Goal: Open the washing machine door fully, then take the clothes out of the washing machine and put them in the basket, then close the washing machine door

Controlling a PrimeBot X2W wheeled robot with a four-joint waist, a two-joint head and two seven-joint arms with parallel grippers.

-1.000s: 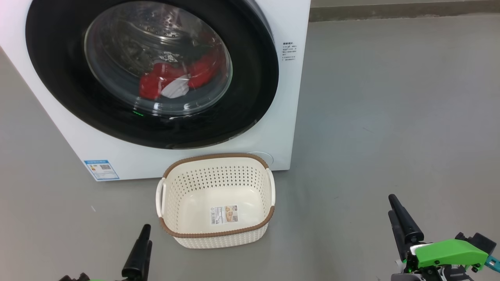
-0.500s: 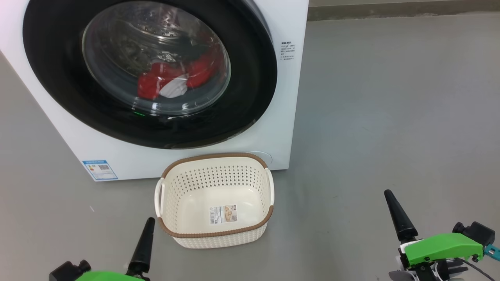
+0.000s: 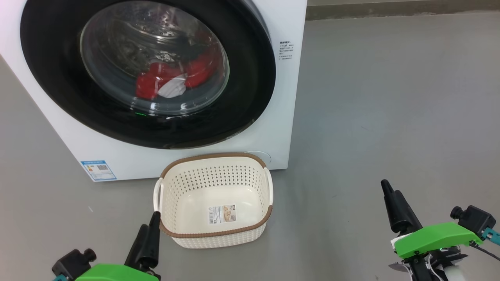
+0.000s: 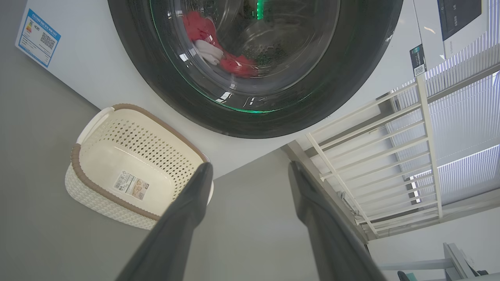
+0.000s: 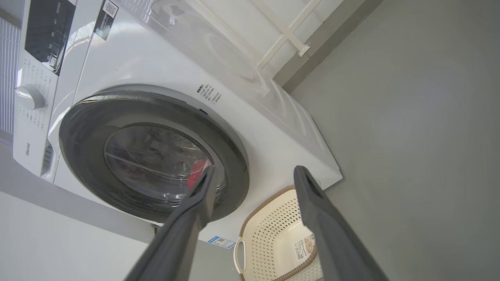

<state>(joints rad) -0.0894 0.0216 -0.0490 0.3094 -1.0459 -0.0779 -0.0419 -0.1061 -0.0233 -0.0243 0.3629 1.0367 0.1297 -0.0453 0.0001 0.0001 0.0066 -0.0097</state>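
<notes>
Since the washing machine (image 3: 287, 117) stands before me with the washing machine door (image 3: 250, 97) lying flat against its white front, I judge that no part of the task is done yet. The black rim sits flush all the way round, with no gap that I can make out.

The basket (image 3: 213, 156) waits on the grey floor (image 3: 390, 97), just in front of the machine's lower right corner. It has nothing in it but its paper label (image 3: 222, 214).

The clothes (image 3: 164, 80) are a red and white bundle lying low in the drum, behind the glass.

My left gripper (image 4: 250, 166) has its two fingers spread wide with nothing between them. It hovers low, just beside the basket's near left corner. My right gripper (image 5: 254, 168) is equally wide and empty, well off to the basket's right over bare floor.

All three steps are left, as I read it: swinging the door fully open, moving the bundle into the basket, and shutting the door.
</notes>
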